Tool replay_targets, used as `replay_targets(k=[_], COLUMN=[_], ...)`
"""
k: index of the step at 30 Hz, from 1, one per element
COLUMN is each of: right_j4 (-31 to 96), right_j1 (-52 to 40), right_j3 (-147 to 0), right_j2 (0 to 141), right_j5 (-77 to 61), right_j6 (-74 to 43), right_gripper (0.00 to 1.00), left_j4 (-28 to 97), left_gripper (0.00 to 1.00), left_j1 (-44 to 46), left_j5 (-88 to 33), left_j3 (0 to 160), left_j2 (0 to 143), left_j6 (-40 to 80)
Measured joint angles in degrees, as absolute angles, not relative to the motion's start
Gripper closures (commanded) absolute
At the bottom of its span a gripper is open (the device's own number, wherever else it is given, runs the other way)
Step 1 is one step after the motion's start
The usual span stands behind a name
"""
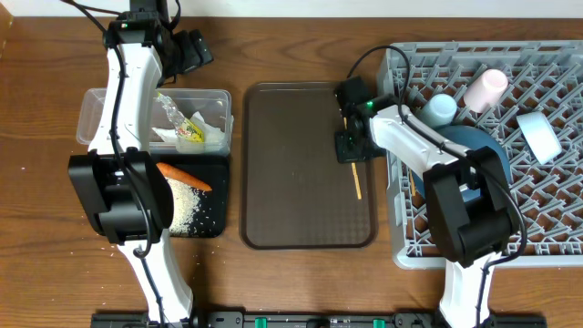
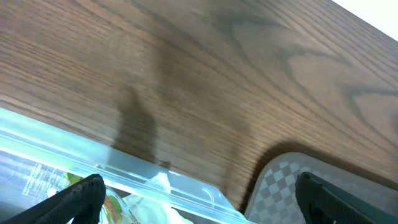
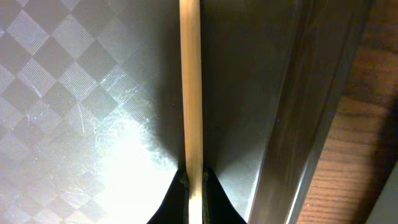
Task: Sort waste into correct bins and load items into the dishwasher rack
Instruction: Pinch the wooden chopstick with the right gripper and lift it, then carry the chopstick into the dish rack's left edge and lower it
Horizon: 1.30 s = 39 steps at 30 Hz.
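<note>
Right gripper (image 3: 193,179) clenched on a thin wooden chopstick (image 3: 190,93) lying along the right edge of the brown plastic serving tray (image 1: 301,182), long axis straight ahead of the fingers; grey lattice dishwasher rack (image 1: 547,219) just beside, rightward. Left gripper (image 2: 205,196), jaws spread and empty, is well apart.

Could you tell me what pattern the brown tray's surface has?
The brown tray has a checkerboard texture, clearest in the right wrist view.
</note>
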<state>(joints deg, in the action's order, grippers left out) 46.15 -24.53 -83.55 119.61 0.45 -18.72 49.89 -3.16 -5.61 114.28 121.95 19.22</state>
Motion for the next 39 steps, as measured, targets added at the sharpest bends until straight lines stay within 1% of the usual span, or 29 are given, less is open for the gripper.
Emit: replay_targets(k=[4, 8, 13, 21, 29, 39], right_j4=[46.44, 47.42, 55.24, 66.48, 70.41, 70.65], right_j1=[-24.53, -24.51, -23.40, -14.41, -8.08, -7.31], right_j3=[-86.78, -93.69, -102.54, -110.74, -112.57, -112.57], right_j2=[119.77, 119.77, 119.77, 119.77, 119.77, 119.77], right_j5=[0.73, 0.86, 0.84, 0.16, -2.24, -2.83], right_j6=[-17.76, -17.21, -16.88, -15.88, -15.42, -13.96], right_gripper=[0.99, 0.99, 0.99, 0.99, 0.99, 0.99], left_j4=[49.89, 49.89, 49.89, 49.89, 49.89, 49.89], left_gripper=[0.02, 0.02, 0.02, 0.02, 0.02, 0.02], left_j1=[-3.16, -3.16, -3.16, -3.16, -3.16, -3.16], left_j5=[-5.61, -5.61, -5.61, -5.61, -5.61, -5.61], left_j3=[114.28, 114.28, 114.28, 114.28, 114.28, 114.28], left_j2=[121.95, 121.95, 121.95, 121.95, 121.95, 121.95], left_j6=[19.22, 19.22, 19.22, 19.22, 19.22, 19.22])
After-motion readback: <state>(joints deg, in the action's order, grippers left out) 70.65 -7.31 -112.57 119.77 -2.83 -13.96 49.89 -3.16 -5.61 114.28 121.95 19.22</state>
